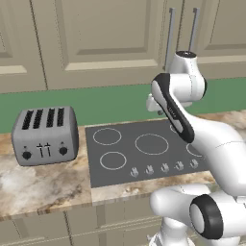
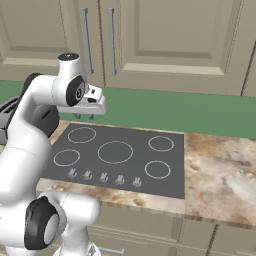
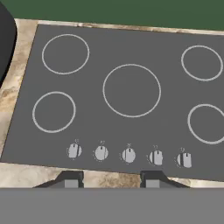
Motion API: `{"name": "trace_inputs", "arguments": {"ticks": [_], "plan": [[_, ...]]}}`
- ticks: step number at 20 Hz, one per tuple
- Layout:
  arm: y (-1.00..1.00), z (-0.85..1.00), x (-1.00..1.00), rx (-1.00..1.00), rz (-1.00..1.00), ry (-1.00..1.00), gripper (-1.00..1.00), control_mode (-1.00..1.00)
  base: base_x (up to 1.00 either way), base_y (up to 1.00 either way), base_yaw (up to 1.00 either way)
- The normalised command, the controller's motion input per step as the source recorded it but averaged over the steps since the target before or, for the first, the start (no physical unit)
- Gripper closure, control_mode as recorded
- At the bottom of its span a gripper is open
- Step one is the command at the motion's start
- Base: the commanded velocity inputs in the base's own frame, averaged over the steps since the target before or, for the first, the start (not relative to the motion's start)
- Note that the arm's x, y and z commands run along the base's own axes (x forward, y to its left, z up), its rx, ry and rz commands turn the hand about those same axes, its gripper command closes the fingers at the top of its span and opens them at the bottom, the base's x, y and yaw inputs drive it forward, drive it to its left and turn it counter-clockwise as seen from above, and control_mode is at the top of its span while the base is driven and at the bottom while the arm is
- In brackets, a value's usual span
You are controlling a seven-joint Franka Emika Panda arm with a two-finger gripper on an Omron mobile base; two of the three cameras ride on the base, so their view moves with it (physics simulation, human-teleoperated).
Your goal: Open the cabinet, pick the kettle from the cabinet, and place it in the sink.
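The cabinet [image 1: 110, 33] hangs on the wall above the counter with its beige panel doors shut. Its two long silver bar handles [image 1: 170, 33] stand side by side, seen also in the right base view as handles [image 2: 86, 40] on the cabinet [image 2: 170, 35]. The kettle is hidden and the sink is out of view. My gripper [image 2: 85, 118] hovers above the front middle part of the black cooktop, pointing down, well below the handles. In the hand view the gripper [image 3: 111, 180] is open, its two dark fingertips [image 3: 70, 179] apart with nothing between them.
A black cooktop [image 1: 144, 149] with white rings and a row of knobs [image 3: 129, 154] lies in the marble counter [image 2: 220, 165]. A silver toaster [image 1: 45, 134] stands left of it. A green backsplash [image 2: 175, 110] runs behind, and low beige cabinets [image 1: 72, 226] sit under the counter edge.
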Motion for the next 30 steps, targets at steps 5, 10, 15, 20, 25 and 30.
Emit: {"name": "trace_inputs", "arguments": {"ticks": [5, 10, 15, 20, 25, 30], "plan": [[0.0, 0.0, -0.08, 0.0, 0.01, -0.03, -1.0, -1.0, 0.0, 0.0, 0.0], [0.01, 0.01, -0.24, -0.01, 0.1, -0.33, -1.0, -1.0, 0.0, 0.0, 0.0], [0.0, 0.06, -0.3, -0.03, 0.04, -0.43, -1.0, -1.0, 0.0, 0.0, 0.0], [-0.01, 0.2, -0.16, 0.0, -0.03, -0.1, -1.0, -1.0, 0.0, 0.0, 0.0], [-0.01, 0.36, -0.01, 0.0, -0.06, 0.06, -1.0, -1.0, 0.0, 0.0, 0.0], [-0.03, 0.39, -0.03, 0.0, -0.04, 0.01, -1.0, -1.0, 0.0, 0.0, 0.0]]}}
